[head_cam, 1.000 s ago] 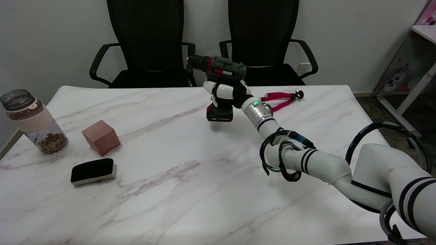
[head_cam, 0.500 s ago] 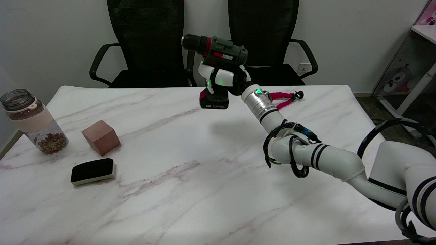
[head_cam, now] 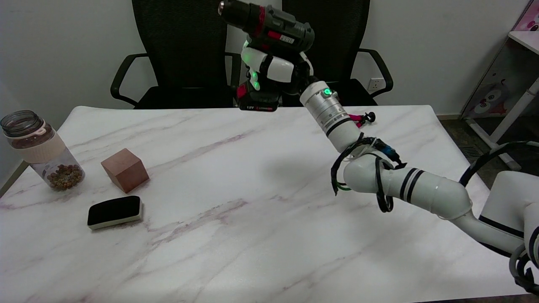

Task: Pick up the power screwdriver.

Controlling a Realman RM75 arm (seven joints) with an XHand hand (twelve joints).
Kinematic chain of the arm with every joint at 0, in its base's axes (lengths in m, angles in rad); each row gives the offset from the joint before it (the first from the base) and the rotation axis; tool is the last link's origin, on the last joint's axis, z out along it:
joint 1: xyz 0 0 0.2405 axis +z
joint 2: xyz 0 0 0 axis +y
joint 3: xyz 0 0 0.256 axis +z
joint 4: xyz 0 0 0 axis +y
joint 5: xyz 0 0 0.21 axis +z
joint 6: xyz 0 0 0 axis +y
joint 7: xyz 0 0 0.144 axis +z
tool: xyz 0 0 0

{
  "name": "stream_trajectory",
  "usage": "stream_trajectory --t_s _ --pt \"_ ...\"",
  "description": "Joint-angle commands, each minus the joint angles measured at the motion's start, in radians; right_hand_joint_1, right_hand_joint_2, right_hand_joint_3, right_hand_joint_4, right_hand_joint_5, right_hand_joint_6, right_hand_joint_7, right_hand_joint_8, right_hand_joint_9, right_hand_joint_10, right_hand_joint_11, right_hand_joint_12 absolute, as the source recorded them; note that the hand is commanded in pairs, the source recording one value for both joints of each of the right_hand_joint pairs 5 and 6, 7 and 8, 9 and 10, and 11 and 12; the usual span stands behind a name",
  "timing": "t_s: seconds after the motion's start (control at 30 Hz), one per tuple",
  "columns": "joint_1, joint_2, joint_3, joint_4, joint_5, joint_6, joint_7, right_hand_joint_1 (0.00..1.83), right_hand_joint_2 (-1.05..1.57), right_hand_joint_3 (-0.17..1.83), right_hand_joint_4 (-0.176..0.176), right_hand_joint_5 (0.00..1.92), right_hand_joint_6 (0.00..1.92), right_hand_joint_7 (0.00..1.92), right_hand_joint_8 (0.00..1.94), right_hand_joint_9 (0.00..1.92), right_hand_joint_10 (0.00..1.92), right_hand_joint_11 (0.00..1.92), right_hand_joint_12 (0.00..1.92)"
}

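Head view: power screwdriver (head_cam: 269, 31) held in the air

Right hand (head_cam: 273, 69) is wrapped around the tool's handle, with the body above the fingers and the battery base below. Its long axis runs left-right, chuck pointing left and slightly up, well above the far edge of the table (head_cam: 236, 202).

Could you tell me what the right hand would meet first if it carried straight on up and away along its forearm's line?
Probably the black mesh office chair behind the white marble table. The right hand, gripping the dark green power screwdriver, points up towards that backrest, though depth is hard to judge.
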Motion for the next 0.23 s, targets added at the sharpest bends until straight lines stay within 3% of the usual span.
stream_trajectory --t_s 0.03,0.23 --pt "-0.018 0.064 0.048 -0.227 0.018 -0.046 -0.041 0.94 1.24 0.85 0.176 1.92 1.92 1.92 1.92 1.92 1.92 1.92 1.92" --pt "-0.048 0.069 0.047 -0.249 0.018 -0.042 -0.041 0.92 1.25 0.87 0.176 1.92 1.92 1.92 1.92 1.92 1.92 1.92 1.92"
